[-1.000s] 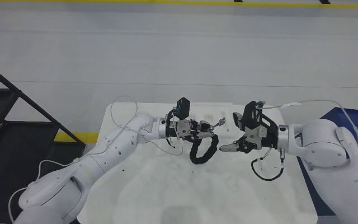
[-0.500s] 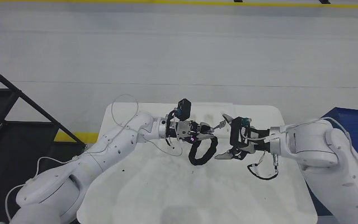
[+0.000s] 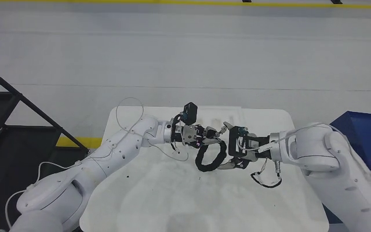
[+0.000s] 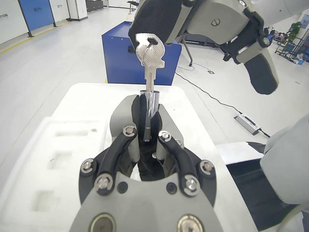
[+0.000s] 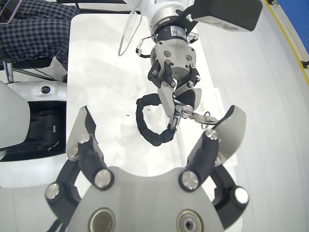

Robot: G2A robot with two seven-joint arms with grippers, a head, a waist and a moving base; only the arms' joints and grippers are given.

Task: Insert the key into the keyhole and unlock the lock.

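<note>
My left gripper (image 3: 210,138) is shut on the lock's chrome cylinder (image 4: 150,105), held above the table's middle. The lock's black cable loop (image 3: 210,158) hangs below it. A silver key (image 4: 150,54) with a small ring sticks out of the keyhole, its blade partly inside. My right gripper (image 3: 227,145) is open and faces the left one. One of its pads (image 4: 157,13) sits right against the key's head (image 5: 201,119), while the other finger (image 5: 84,121) stands far off to the side. Whether the pad touches the key is unclear.
A white foam tray (image 4: 60,146) with several recesses lies on the white table (image 5: 101,73) beside my left gripper. A blue cabinet (image 4: 135,56) stands beyond the table's edge. A black cable (image 3: 264,180) dangles under my right wrist.
My right gripper has moved across toward the left gripper, from well apart to beside the key's head, and stayed open. The left gripper with the lock has kept still.
</note>
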